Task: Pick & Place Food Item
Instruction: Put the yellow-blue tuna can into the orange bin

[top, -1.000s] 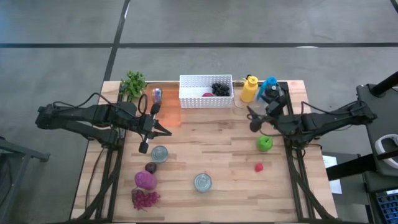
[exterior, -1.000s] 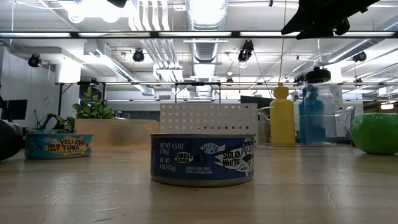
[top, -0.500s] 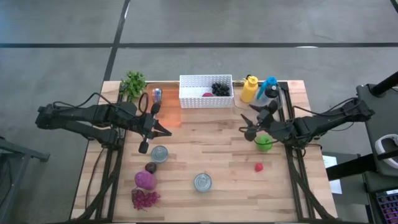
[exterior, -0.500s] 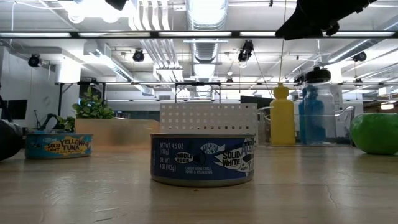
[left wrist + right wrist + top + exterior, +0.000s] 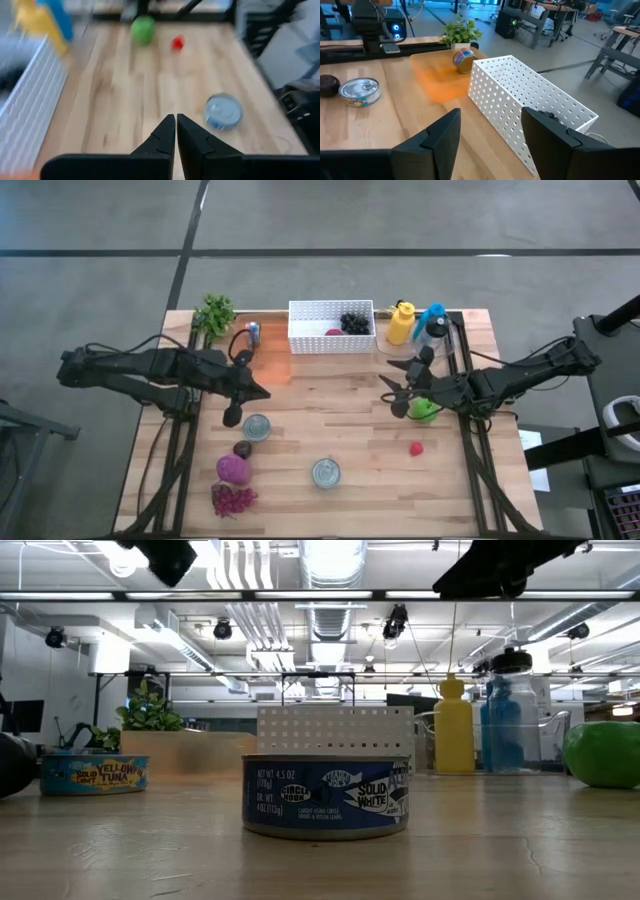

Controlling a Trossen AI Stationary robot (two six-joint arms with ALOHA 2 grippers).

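Movement: right gripper (image 5: 396, 396) has swung from the bottles at the table's 1 o'clock corner toward the centre, and now hangs well higher than the green apple (image 5: 427, 410), on its 9 o'clock side.
Table (image 5: 350, 430): wooden top seen from above, with one dark arm reaching in from 9 o'clock and one from 3 o'clock, so each covers its own half.
White basket (image 5: 331, 327): at 12 o'clock along the far edge, already holding dark grapes and something red; it looks like the drop-off place for food.
Left gripper (image 5: 262, 392): is moving at about 10 o'clock from the table's centre, fingers pressed together and holding nothing, clear of the other arm's path.
Right gripper fingers: parted in its wrist view, nothing visible between them; they are well above the apple, not touching it.
Green apple: at about 3 o'clock on the table, probably the item to be picked.
Tuna cans: one (image 5: 257, 426) near the left gripper, one (image 5: 326, 473) toward 6 o'clock.
Red berry (image 5: 416, 448): small, at about 6 o'clock from the apple.
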